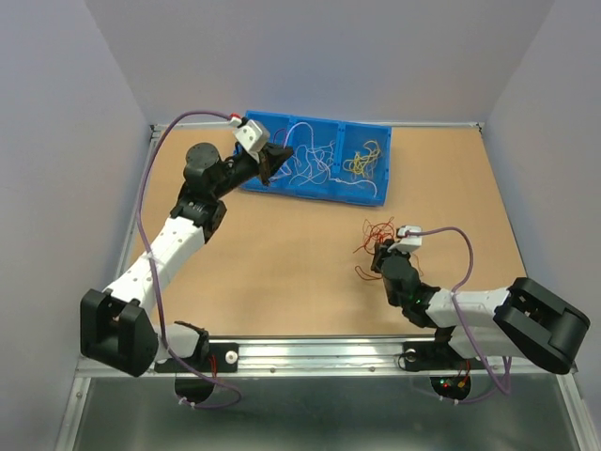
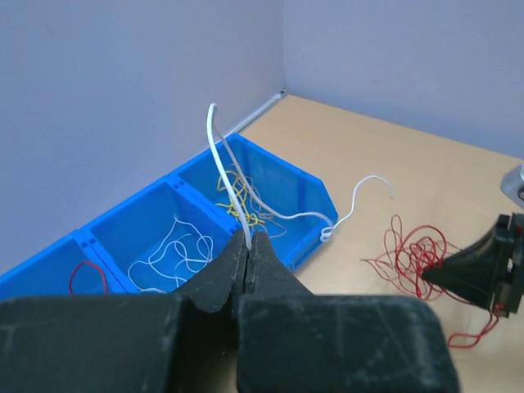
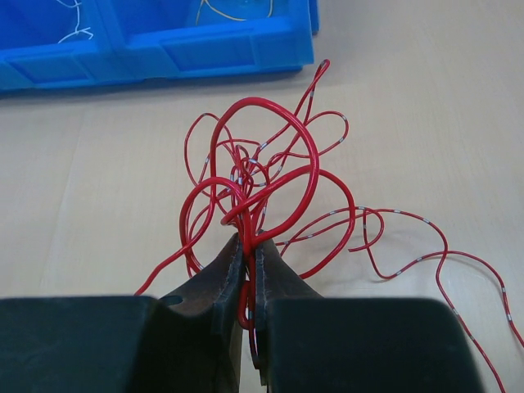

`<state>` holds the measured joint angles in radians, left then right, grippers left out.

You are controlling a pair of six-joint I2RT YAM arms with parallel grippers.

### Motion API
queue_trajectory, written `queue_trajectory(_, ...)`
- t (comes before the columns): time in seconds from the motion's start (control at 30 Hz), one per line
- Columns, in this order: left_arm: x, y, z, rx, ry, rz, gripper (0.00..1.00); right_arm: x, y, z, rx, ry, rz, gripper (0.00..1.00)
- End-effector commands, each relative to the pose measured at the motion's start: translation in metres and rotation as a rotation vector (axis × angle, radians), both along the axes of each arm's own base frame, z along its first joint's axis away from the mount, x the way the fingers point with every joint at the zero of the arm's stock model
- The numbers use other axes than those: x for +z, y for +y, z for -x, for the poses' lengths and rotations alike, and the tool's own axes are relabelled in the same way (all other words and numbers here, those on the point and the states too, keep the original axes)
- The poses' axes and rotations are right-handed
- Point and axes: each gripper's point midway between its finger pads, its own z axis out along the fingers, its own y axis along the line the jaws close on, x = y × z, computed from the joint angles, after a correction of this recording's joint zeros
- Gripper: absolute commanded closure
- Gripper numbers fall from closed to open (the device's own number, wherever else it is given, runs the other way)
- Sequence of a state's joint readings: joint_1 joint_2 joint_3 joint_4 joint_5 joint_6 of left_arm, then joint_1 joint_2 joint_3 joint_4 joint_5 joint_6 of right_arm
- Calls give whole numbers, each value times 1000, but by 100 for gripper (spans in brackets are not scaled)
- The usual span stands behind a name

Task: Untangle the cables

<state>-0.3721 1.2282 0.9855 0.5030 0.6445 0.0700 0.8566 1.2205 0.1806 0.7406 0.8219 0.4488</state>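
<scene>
Your left fingers point(image 2: 214, 282) pinch 1 white cable point(image 2: 223, 168) over the blue bin point(image 2: 311, 201) at the far edge of the counter point(image 1: 282, 272); your right fingers point(image 3: 288, 288) grip the red cable clump point(image 3: 266, 155) mid-counter.

Red cables point(image 3: 250, 176), blue bin point(image 1: 319, 192)

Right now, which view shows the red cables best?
Right wrist: the red clump fills the frame, pinched in the right gripper. Left wrist shows it small; the top view gives only faint strands.
</scene>
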Motion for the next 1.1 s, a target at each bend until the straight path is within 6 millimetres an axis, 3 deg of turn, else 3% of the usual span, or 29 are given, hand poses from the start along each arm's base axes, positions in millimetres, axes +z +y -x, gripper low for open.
queue_trajectory(0.0,30,-4,-41,82,12,50,100,20,5,-11,-31,-48,-57,99)
queue_trajectory(0.17,34,-12,-88,144,55,87,100,16,7,-11,-28,-39,-54,99)
queue_trajectory(0.2,20,-18,-103,148,88,80,100,16,6,-12,-32,-39,-53,99)
queue_trajectory(0.23,34,-22,-110,143,73,100,100,14,5,-11,-35,-35,-43,99)
queue_trajectory(0.33,36,-32,-137,146,94,111,100,15,1,-11,-51,-42,-43,99)
queue_trajectory(0.4,20,-38,-156,162,141,97,100,15,-1,-9,-51,-43,-44,99)
queue_trajectory(0.43,33,-39,-163,173,124,111,100,15,-1,-9,-51,-44,-47,99)
queue_trajectory(0.5,15,-47,-174,175,176,101,100,16,-1,-7,-45,-46,-53,99)
queue_trajectory(0.53,16,-54,-174,169,175,99,100,16,-2,-7,-44,-48,-54,99)
queue_trajectory(0.6,-6,-65,-180,187,212,56,100,18,-3,-5,-43,-53,-56,99)
queue_trajectory(0.7,-33,-72,-189,240,264,29,100,20,-5,-4,-41,-61,-63,99)
queue_trajectory(0.8,-44,-72,-195,271,288,26,100,20,-7,-2,-41,-64,-66,99)
queue_trajectory(0.9,-42,-78,-192,256,271,-6,100,23,-10,0,-43,-74,-69,99)
queue_trajectory(1.0,-7,-79,-178,278,199,9,100,25,-11,1,-38,-81,-77,99)
queue_trajectory(1.07,6,-71,-176,350,129,-20,100,26,-11,2,-35,-84,-80,99)
